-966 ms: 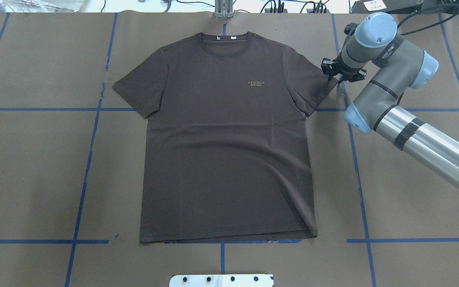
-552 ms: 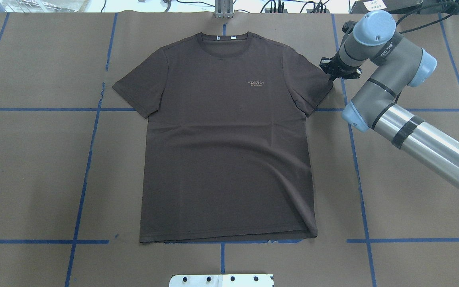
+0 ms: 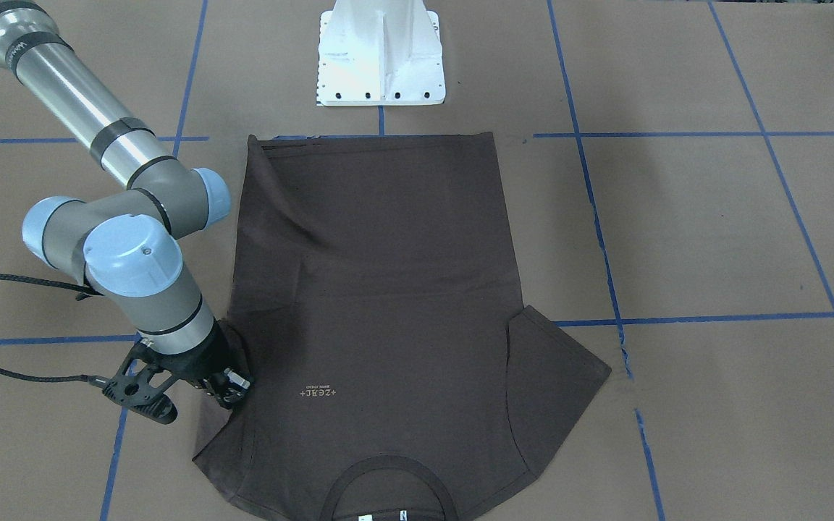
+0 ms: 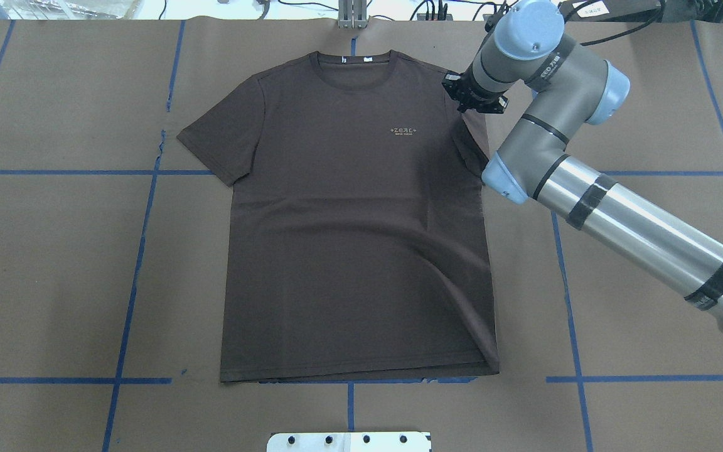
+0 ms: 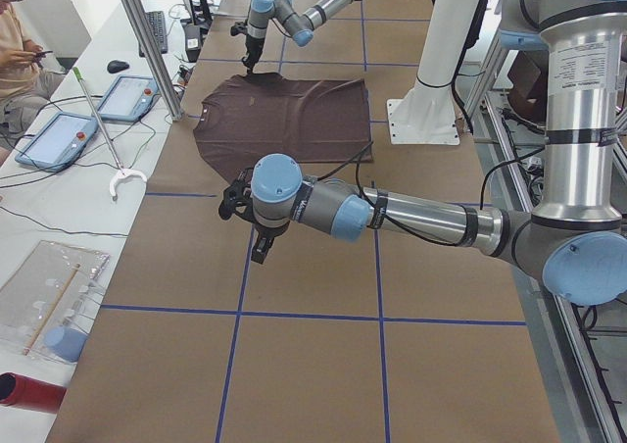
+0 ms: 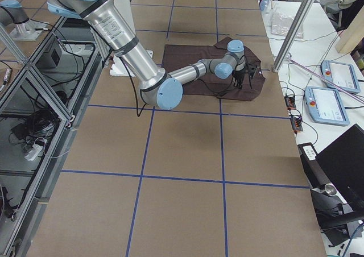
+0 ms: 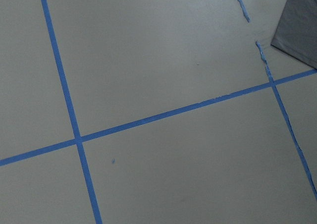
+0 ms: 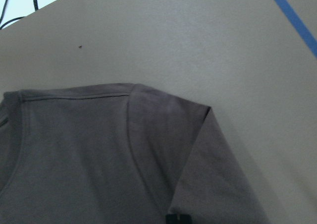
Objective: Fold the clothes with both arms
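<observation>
The dark brown T-shirt [image 4: 349, 238] lies flat and face up on the brown table, collar at the far side; it also shows in the front-facing view [image 3: 373, 289]. My right gripper [image 4: 469, 105] is over the shirt's right shoulder, shut on the right sleeve [image 8: 198, 149], which is folded inward onto the body. The gripper also shows in the front-facing view [image 3: 231, 387]. The left sleeve [image 4: 220, 141] lies spread out. My left gripper [image 5: 261, 249] shows only in the exterior left view, high over bare table away from the shirt; I cannot tell if it is open or shut.
Blue tape lines [image 4: 142, 251] grid the brown table cover. The white base block [image 3: 381, 58] stands at the robot's side near the shirt's hem. In the exterior left view a metal post [image 5: 147, 41] and tablets [image 5: 59, 139] stand at the far table edge, with a seated person [image 5: 20, 41].
My right gripper has moved left from beside the sleeve's outer edge to over the shoulder, taking the right sleeve with it and folding it inward onto the body. The rest of the shirt lies unchanged.
</observation>
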{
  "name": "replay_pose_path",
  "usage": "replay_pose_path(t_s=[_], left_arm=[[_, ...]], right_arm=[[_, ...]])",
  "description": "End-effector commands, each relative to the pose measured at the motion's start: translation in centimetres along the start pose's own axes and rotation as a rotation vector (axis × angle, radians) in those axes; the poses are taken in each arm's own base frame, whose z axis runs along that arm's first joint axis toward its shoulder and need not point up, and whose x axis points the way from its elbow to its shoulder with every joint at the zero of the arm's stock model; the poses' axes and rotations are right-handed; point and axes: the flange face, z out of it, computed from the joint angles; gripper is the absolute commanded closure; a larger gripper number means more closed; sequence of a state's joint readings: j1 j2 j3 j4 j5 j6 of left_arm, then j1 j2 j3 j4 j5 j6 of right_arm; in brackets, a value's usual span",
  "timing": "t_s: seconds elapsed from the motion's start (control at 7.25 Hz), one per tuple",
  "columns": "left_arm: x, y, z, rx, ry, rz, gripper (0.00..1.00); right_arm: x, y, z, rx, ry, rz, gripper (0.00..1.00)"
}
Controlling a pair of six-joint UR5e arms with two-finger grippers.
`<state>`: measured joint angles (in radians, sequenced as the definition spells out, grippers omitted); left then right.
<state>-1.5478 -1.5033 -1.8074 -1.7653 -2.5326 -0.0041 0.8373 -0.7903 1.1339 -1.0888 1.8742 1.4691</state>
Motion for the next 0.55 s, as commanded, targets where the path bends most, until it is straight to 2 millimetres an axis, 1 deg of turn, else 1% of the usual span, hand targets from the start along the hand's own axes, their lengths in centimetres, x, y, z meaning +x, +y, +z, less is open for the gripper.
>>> replay_pose_path(t_s=[0.0,0.14,0.28,0.41], left_arm=[[0.2,-0.1,-0.2,0.003,0.002,-0.003,0.00],[0.3,-0.1,-0.2,0.003,0.003,-0.003,0.00],[0.4,-0.7,0.1,0.001,0.005,-0.039,0.00],[3.5,-4.0,1.2,0.024,0.028,-0.003,0.00]], right_arm=[[-4.3,2.8,1.4,0.058,0.005,0.009,1.00],[-4.2,3.6,2.3,0.088,0.018,-0.003,0.53],[-4.9,3.6,1.9,0.093,0.008,-0.011,0.01],[-5.3,3.7,1.3,0.092,-0.003,-0.020,0.00]])
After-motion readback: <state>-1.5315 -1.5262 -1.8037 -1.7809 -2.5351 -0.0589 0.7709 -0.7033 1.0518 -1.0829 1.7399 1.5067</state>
